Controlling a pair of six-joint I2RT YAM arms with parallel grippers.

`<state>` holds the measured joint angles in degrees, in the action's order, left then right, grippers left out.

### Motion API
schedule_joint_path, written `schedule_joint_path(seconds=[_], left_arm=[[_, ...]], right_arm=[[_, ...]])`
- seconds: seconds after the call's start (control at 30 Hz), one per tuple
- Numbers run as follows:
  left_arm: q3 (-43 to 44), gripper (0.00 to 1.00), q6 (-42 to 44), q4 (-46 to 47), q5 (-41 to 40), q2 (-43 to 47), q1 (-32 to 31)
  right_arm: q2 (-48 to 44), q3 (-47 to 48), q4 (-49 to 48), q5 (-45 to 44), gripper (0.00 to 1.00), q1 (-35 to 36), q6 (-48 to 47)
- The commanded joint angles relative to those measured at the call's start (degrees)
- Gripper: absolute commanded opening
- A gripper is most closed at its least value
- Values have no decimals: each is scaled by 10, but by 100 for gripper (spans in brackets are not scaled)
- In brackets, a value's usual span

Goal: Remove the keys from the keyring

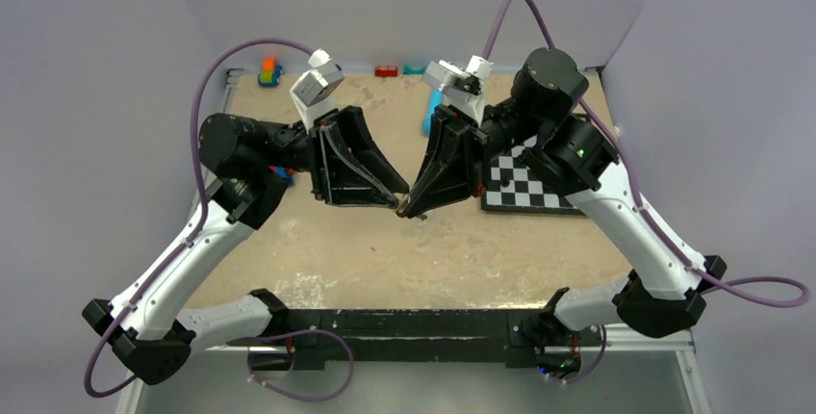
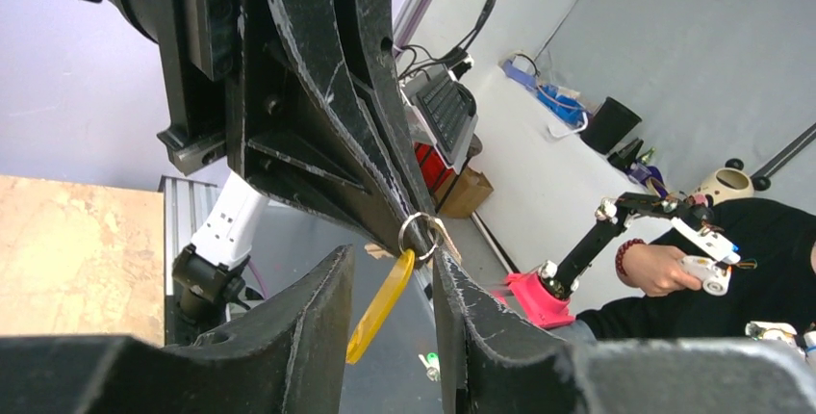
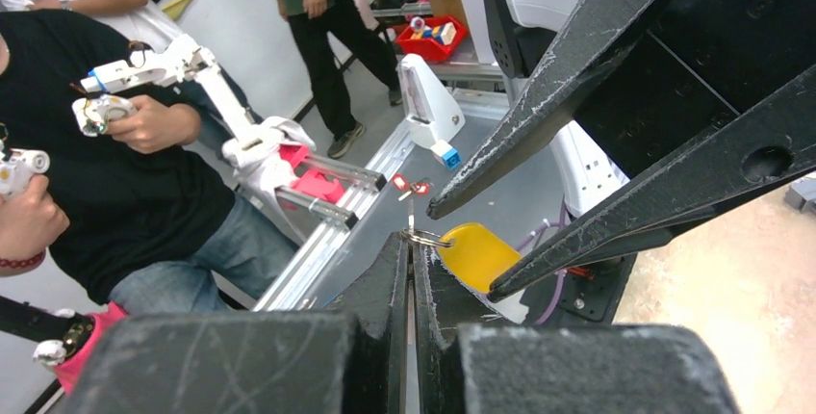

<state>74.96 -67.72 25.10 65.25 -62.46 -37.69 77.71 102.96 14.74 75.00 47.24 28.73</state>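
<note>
Both grippers meet above the table's middle. My right gripper point(image 1: 415, 207) is shut on the thin silver keyring point(image 3: 420, 236), pinched at its fingertips point(image 3: 408, 242). The yellow key head point(image 3: 473, 254) hangs from the ring beside them. A short silver blade point(image 3: 411, 216) sticks up from the ring. In the left wrist view the keyring point(image 2: 420, 234) sits under the right gripper's tips, and the yellow key head point(image 2: 379, 306) hangs down between my left gripper's point(image 2: 390, 258) fingers. The left gripper point(image 1: 395, 199) is open around the key, and its fingers point(image 3: 674, 193) straddle the yellow head without gripping it.
A black-and-white checkerboard point(image 1: 524, 189) lies at the right under the right arm. A light-blue cylinder point(image 1: 429, 112) stands at the back, with toy blocks point(image 1: 269, 72) at the far left corner and a red piece point(image 1: 386, 71) on the far edge. People stand beyond the table.
</note>
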Motion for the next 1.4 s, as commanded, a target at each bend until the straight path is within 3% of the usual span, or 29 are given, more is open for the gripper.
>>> schedule_joint_path(seconds=[0.0, 0.3, 0.4, 0.53, 0.8, 1.03, 1.37], left_arm=[[-6, 40, 10, 3, 15, 16, -3], [-14, 30, -46, 84, 12, 8, -3], [-13, 22, -69, 121, 6, -2, -4], [-10, 2, -63, 117, 0, -1, -5], [15, 0, 121, -122, -41, 59, -5], [42, 0, 227, -276, -135, 109, -5], [50, 0, 286, -361, -210, 137, -5]], right_arm=[[1, 26, 16, 11, 0, 2, -21], [3, 22, 25, 1, 0, 3, -27], [8, 20, 24, -4, 0, 2, -27], [7, 20, 30, -8, 0, 2, -31], [2, 48, 139, -50, 0, 2, -104], [-10, 85, 291, -172, 0, 0, -176], [-47, 85, 327, -246, 0, 0, -172]])
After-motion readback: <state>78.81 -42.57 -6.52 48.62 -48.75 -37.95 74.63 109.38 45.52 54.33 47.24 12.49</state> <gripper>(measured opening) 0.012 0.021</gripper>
